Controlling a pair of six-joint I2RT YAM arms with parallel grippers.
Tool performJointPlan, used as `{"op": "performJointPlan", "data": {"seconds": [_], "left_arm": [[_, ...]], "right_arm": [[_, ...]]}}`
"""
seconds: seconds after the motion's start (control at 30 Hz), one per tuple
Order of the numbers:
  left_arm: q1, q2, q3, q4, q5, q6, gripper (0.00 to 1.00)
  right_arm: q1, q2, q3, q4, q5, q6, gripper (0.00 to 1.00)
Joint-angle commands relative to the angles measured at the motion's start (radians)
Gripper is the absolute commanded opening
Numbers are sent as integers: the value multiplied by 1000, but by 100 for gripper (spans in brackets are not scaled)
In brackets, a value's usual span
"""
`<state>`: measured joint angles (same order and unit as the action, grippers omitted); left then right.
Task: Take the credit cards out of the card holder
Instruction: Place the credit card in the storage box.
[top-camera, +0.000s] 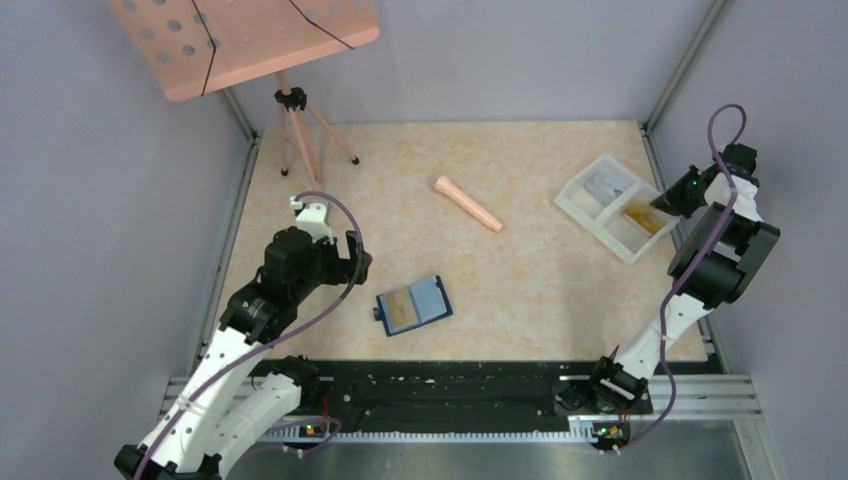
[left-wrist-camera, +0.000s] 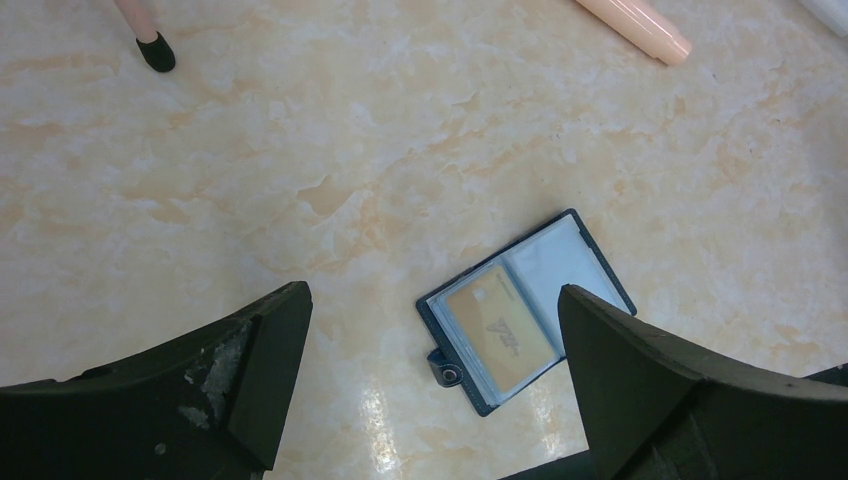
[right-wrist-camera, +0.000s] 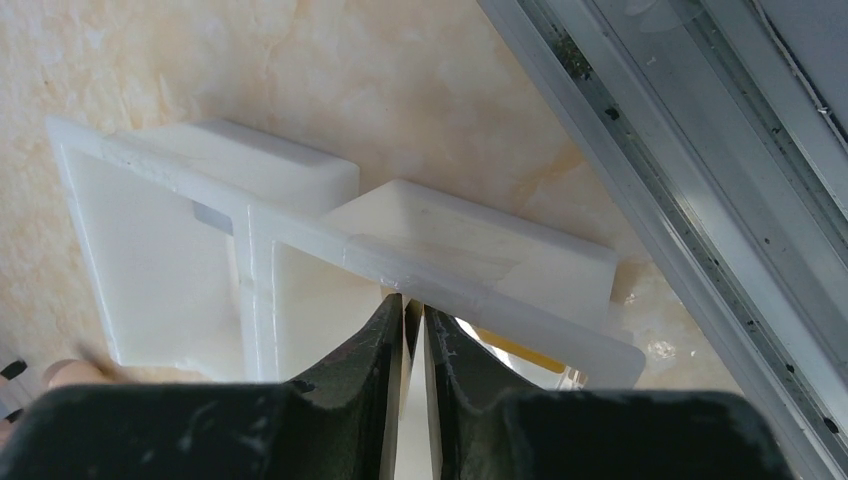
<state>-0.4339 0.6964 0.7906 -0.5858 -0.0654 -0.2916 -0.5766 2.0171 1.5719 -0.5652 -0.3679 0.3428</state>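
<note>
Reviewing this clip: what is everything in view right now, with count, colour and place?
card holder: 1, dark navy with blue pockets, open on the table, front centre
tan-gold card: 1, in the holder's tab-side pocket
tray: 1, white, two compartments, far right of the table
grey card: 1, pale grey, tray's farther compartment
gold card: 1, tray's nearer compartment
tube: 1, peach, lying mid-table
music stand: 1, peach perforated board on a tripod, far left corner
table: 1, beige marbled
left fingers: 2, black, wide apart, near the card holder
right fingers: 2, black, nearly together, over the tray
</note>
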Motion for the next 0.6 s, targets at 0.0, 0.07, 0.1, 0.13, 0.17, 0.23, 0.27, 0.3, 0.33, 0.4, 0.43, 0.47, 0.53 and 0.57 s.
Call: {"op": "performJointPlan", "data": {"seconds": [0.0, 0.07, 0.1, 0.13, 0.17, 0.23, 0.27, 0.3, 0.33, 0.4, 0.43, 0.47, 0.53, 0.57], "left_arm": [[-3, -6, 2, 25, -6, 12, 99], [-2, -7, 2, 25, -5, 12, 99], [-2, -6, 2, 26, -5, 12, 99], [-3, -6, 1, 25, -5, 12, 99], [-3, -7, 1, 26, -5, 12, 99], [-3, -6, 1, 27, -5, 12, 99], [-3, -5, 1, 27, -5, 14, 99], [-3, -6, 2, 28, -4, 14, 99], [-3, -5, 1, 27, -4, 14, 99], [-3, -3, 2, 29, -2, 14, 99], [-3, -2, 2, 29, -2, 14, 99], [-3, -1, 3, 30, -1, 14, 99], [-3, 1, 4, 30, 0, 15, 99], [-2, 1, 3, 30, 1, 16, 99]], "right_arm": [[4, -88, 40, 34, 23, 15, 11], [4, -94, 43, 33, 29, 14, 6], [4, -97, 45, 33, 33, 15, 4], [4, -99, 45, 33, 34, 14, 1], [4, -102, 45, 33, 33, 12, 0], [2, -107, 44, 32, 27, 8, 0], [1, -108, 42, 31, 25, 5, 0], [0, -110, 40, 30, 22, 4, 0], [-1, -112, 38, 30, 22, 1, 0], [-4, -113, 35, 31, 17, 0, 0], [-6, -113, 34, 30, 15, -1, 0], [-7, -115, 34, 30, 14, -1, 0], [-10, -116, 34, 30, 15, -4, 0], [-13, -118, 33, 29, 18, -4, 0]]}}
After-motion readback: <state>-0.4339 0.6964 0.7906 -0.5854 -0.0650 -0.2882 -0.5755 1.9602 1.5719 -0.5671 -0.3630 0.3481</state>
